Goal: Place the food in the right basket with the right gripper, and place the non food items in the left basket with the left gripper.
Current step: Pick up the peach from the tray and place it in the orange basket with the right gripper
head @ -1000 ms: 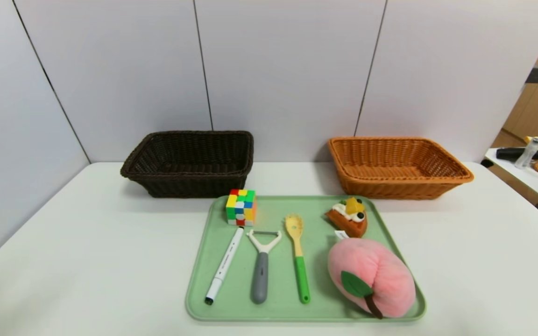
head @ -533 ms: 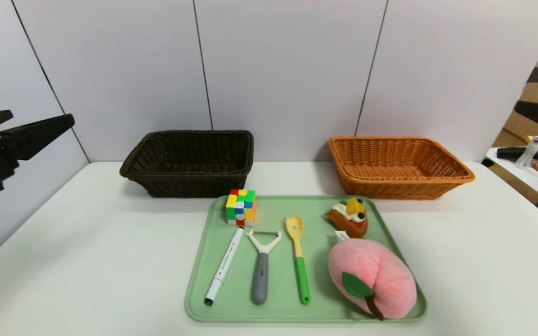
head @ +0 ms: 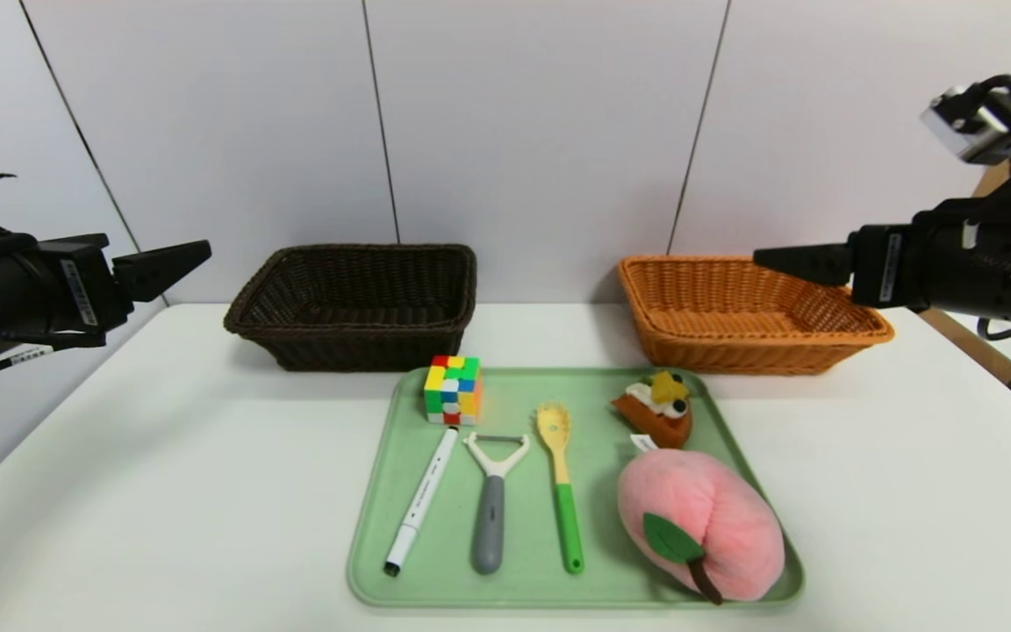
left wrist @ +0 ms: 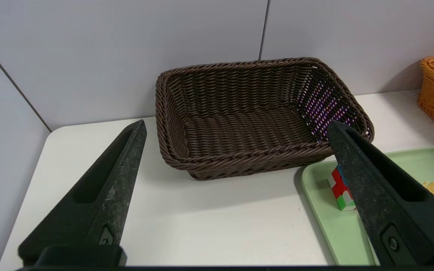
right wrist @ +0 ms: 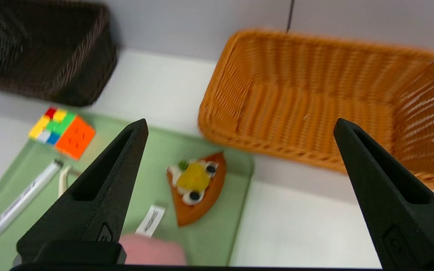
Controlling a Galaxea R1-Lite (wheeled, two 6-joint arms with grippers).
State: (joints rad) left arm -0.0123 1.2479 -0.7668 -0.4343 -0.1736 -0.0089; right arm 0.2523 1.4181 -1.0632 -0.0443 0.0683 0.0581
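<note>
The left gripper [head: 194, 254] is up in the air at the left side of the table [head: 163, 474], pointing toward the middle, and its two black fingers [left wrist: 104, 195] are spread wide apart with nothing between them. Its arm reaches in flat from the left edge, near the dark brown basket [head: 356, 303]. The right gripper [head: 777, 261] does the same from the other side: it hangs in front of the orange basket [head: 747, 312], arm held level, fingers [right wrist: 100, 195] wide apart and holding nothing. Both baskets sit at the back by the wall, well apart. In front of them lies a pale green tray [head: 435, 588]. On it are the puzzle cube [head: 453, 390] at the back left, then the white marker pen [head: 422, 499], the peeler [head: 492, 500] and the yellow spork [head: 560, 483] side by side. The little cake slice [head: 656, 408] sits at the back right of the tray, and the big pink peach [head: 700, 522] lies just in front of it.
</note>
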